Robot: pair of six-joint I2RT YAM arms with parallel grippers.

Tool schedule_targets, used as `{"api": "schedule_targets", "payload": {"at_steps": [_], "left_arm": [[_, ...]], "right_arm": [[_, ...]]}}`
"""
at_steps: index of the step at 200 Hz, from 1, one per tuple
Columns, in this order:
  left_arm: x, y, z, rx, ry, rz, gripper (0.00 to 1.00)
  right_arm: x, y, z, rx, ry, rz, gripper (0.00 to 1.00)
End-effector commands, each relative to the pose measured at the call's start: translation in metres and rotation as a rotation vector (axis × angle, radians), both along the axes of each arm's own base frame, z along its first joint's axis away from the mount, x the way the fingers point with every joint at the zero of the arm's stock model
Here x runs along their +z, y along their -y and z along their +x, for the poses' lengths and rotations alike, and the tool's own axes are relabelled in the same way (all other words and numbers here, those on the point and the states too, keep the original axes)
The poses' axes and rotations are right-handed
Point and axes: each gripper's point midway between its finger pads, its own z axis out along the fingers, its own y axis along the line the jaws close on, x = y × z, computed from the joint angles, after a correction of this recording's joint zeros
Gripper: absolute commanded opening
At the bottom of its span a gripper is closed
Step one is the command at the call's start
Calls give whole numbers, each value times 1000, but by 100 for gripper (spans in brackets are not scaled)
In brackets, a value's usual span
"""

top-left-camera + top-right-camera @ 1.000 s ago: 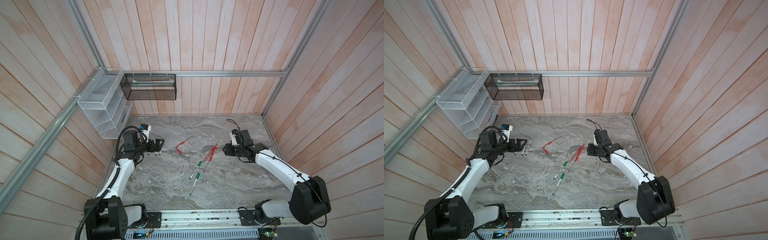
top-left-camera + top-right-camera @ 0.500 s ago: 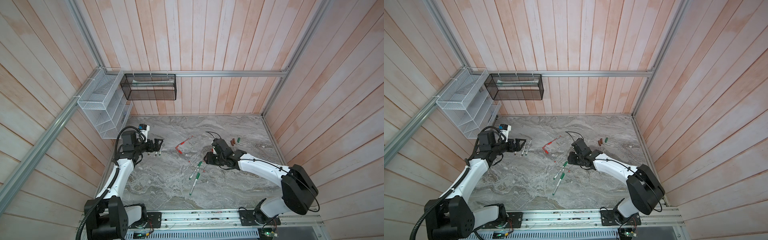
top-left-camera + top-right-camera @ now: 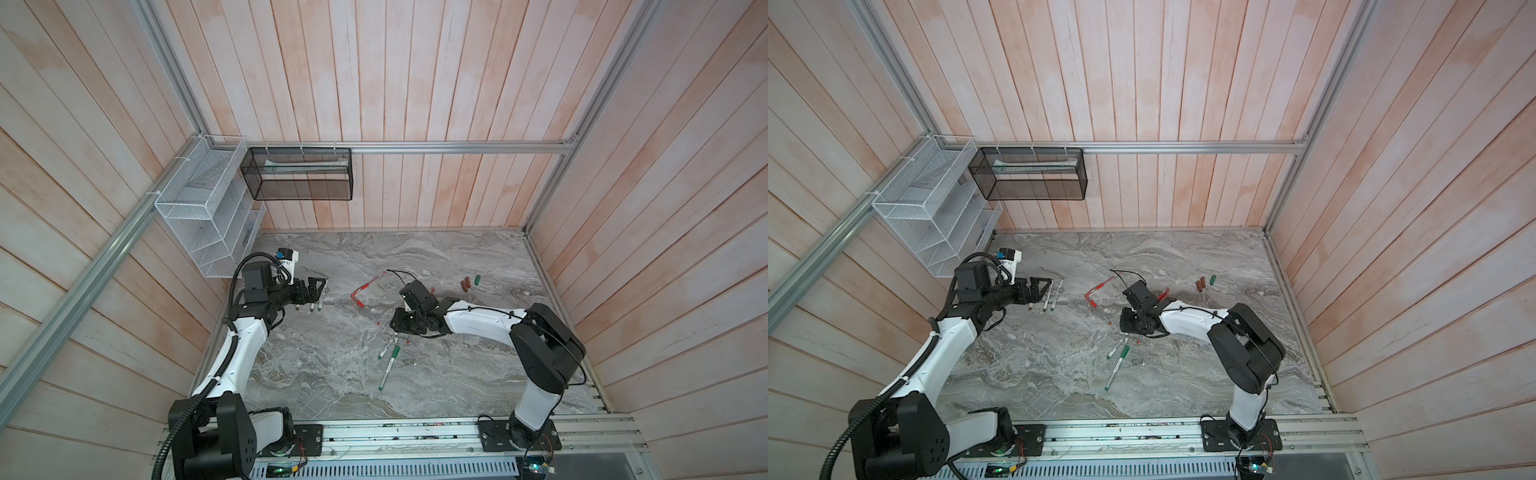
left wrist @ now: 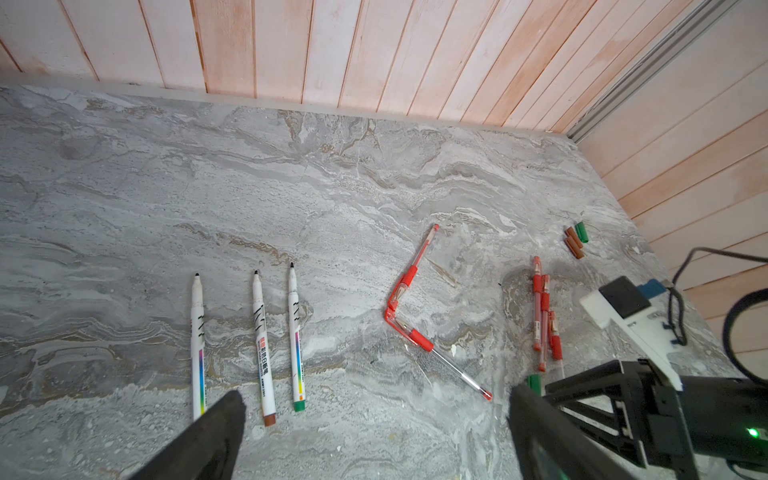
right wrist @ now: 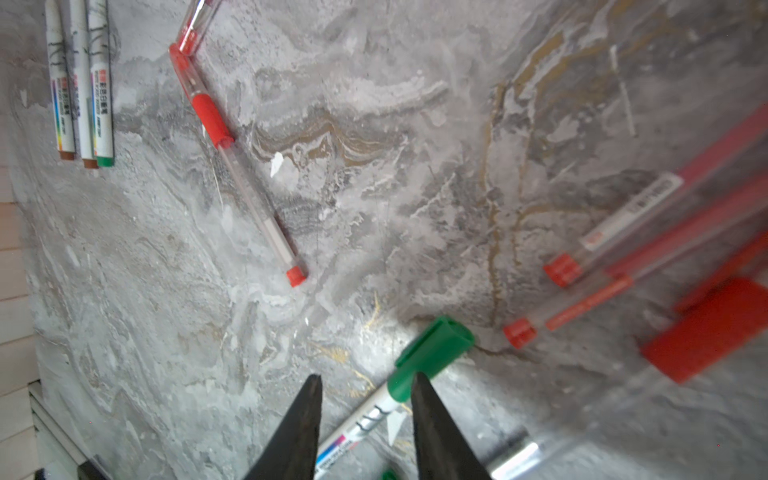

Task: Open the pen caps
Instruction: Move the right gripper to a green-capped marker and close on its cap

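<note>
My right gripper (image 5: 363,378) hangs low over the middle of the table (image 3: 332,374), also seen in both top views (image 3: 395,331) (image 3: 1124,330). It is open, and its jaws straddle a white marker just below its green cap (image 5: 432,349). One more green-capped marker lies beside it. Two brown caps (image 3: 465,284) and one loose green cap (image 3: 478,279) lie off their pens at the right. My left gripper (image 4: 376,399) (image 3: 320,286) stands wide open and empty beside three uncapped markers (image 4: 262,345).
Two red gel pens (image 4: 409,282) form an L in the middle, and several more red pens (image 5: 623,232) lie close to the right gripper. A white wire rack (image 3: 208,220) and a black mesh basket (image 3: 299,174) hang on the walls at the back left.
My right arm swung from the back right, by the loose caps, to the green markers in the middle, and its jaws narrowed. The left arm has not moved.
</note>
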Motion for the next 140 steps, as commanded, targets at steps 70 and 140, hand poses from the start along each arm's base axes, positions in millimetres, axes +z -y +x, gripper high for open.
{"api": "schedule_targets", "payload": {"at_steps": [70,140], "left_arm": [[5,7,-2,-28,26,-4,100],[7,8,-1,-27,14,-5,100]], "right_arm": [[1,9,-9,4,-27,-54,36],[-19,14,-15,10,-78,-91,36]]}}
